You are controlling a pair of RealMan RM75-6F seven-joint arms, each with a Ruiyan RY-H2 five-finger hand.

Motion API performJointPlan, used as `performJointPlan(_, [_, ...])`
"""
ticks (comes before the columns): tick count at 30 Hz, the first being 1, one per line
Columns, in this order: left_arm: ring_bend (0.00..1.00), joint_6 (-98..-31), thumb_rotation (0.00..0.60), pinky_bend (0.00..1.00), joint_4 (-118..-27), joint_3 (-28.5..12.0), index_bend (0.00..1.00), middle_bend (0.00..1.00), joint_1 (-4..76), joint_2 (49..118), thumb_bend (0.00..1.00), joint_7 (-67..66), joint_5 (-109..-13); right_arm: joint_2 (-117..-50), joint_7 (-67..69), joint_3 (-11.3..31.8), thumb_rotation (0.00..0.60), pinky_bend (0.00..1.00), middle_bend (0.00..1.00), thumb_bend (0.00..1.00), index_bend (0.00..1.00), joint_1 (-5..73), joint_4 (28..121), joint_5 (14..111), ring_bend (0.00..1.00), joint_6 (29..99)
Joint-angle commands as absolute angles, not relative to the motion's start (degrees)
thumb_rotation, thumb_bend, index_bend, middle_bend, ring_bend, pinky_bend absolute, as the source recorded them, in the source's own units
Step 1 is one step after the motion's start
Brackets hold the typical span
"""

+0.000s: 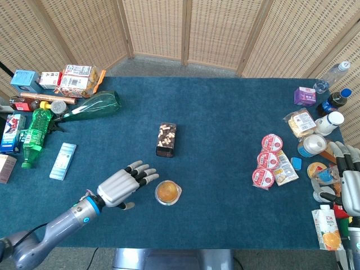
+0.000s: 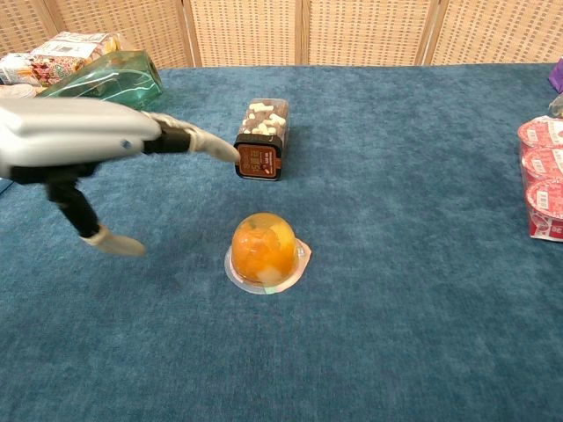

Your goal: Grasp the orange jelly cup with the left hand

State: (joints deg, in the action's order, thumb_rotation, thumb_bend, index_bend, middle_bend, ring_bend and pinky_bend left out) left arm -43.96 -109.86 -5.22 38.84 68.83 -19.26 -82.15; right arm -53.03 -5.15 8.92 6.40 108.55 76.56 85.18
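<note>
The orange jelly cup [image 1: 168,192] [image 2: 264,249] stands dome-up on the blue table near the front middle. My left hand [image 1: 122,186] [image 2: 84,145] hovers just left of it, palm down, fingers spread and pointing toward the cup, holding nothing and not touching it. In the chest view the thumb hangs down to the cup's left. My right hand [image 1: 347,183] rests at the far right edge of the table, fingers apart, holding nothing.
A brown box of chocolates [image 1: 166,139] [image 2: 261,137] lies behind the cup. A green glass bottle [image 1: 93,107], a green plastic bottle [image 1: 36,134] and boxes crowd the left side. Red-lidded cups [image 1: 268,159] and snacks sit at the right.
</note>
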Motion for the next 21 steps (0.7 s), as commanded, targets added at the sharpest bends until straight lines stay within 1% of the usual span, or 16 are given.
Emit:
performJointPlan(1, [0.0, -41.93, 0.6, 0.0, -107.53, -5.24, 0.06, 0.0, 41.07, 72.14, 0.27, -20.52, -79.89, -53.09, -5.04, 8.97, 0.503, 0.0, 0.0, 0.32, 0.0, 6.36, 108.36, 76.39, 0.0, 85.09])
performJointPlan(12, [0.0, -40.07, 0.6, 0.0, -101.77, -4.94, 0.12, 0.0, 45.61, 80.37, 0.27, -23.25, -75.3, -52.81, -3.59, 8.93, 0.502, 0.0, 0.0, 0.32, 0.0, 5.18, 107.73, 75.86, 0.0, 85.97])
performJointPlan(15, [0.0, -39.86, 0.6, 0.0, -100.82, -4.62, 0.18, 0.0, 46.51, 82.11, 0.27, -23.79, -74.44, -52.71, -2.97, 8.89, 0.503, 0.0, 0.0, 0.32, 0.0, 4.69, 107.57, 75.87, 0.0, 86.45])
performJointPlan(17, [0.0, -40.4, 0.6, 0.0, -100.11, -4.33, 0.27, 0.01, 46.77, 83.12, 0.27, -24.13, -74.34, -52.72, -2.71, 8.93, 0.504, 0.0, 0.0, 0.32, 0.0, 4.35, 107.33, 75.84, 0.0, 86.93])
performJointPlan(18, [0.01, -40.58, 0.6, 0.0, -99.77, -4.13, 0.3, 0.02, 46.85, 83.43, 0.27, -24.38, -74.19, -52.69, -2.55, 8.92, 0.503, 0.0, 0.0, 0.32, 0.0, 4.2, 107.28, 75.81, 0.0, 87.07])
performJointPlan(21, [0.08, -40.99, 0.6, 0.0, -98.54, -3.53, 0.36, 0.07, 47.01, 84.47, 0.27, -24.37, -73.8, -52.56, -2.08, 8.92, 0.504, 0.0, 0.0, 0.32, 0.0, 3.71, 107.23, 75.66, 0.0, 87.5])
